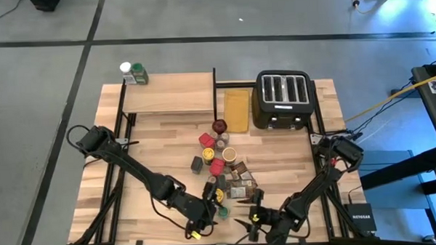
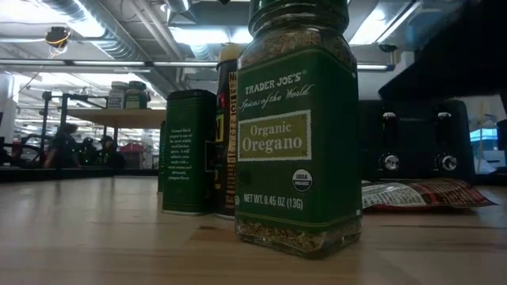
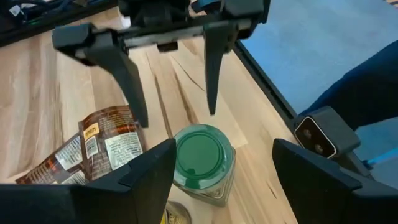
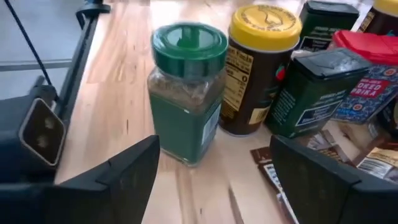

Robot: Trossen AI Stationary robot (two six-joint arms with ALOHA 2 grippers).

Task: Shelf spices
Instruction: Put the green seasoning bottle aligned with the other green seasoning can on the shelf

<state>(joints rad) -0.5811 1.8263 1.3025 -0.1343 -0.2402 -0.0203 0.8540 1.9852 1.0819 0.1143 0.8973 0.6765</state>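
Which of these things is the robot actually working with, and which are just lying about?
Part of the job:
- oregano jar
- yellow-lidded jar
- dark green tin
- two jars on the shelf
- shelf

Just lying about:
- toaster
- tan board
- dark red knob

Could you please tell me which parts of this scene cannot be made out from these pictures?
- Low view: the oregano jar stands in front, hiding most spices; its lid is cut off at the top.
- High view: spice labels in the pile are too small to read.
- Low view: the shelf is far off, so its two jars cannot be identified.
- Right wrist view: red-lidded jar cut off at edge.
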